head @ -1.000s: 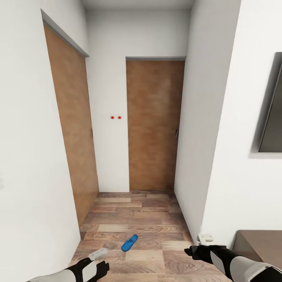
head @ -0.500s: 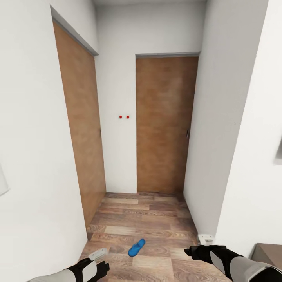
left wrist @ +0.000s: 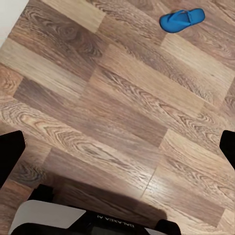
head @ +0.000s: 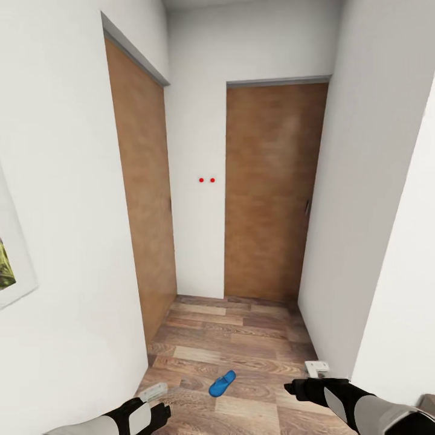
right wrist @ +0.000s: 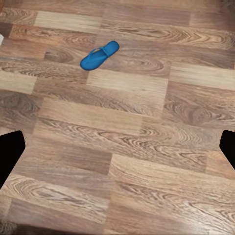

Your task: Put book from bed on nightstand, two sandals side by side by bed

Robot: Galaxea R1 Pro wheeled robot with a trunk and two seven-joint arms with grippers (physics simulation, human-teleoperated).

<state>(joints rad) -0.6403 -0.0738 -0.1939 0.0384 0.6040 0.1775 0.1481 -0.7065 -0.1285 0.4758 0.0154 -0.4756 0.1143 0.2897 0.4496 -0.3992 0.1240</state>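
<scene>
One bright blue sandal (head: 222,383) lies flat on the wood-plank floor of a narrow hallway, between my two arms and a little ahead of them. The same sandal (left wrist: 181,19) shows in the left wrist view, and the sandal (right wrist: 99,55) lies nearer in the right wrist view. My left gripper (head: 158,406) hangs low at the left, open and empty. At the right, my right gripper (head: 297,386) is also open and holds nothing. The book and the bed are out of view.
Two brown wooden doors close the hallway: one door (head: 142,199) on the left wall, another door (head: 272,190) straight ahead. White walls stand close on both sides. A picture edge (head: 9,266) hangs at the far left. A dark furniture corner (head: 428,402) shows at the lower right.
The whole view has shifted right in the picture, so the camera has turned left; the dark panel and furniture at the right have slid almost out. Both arms keep their pose.
</scene>
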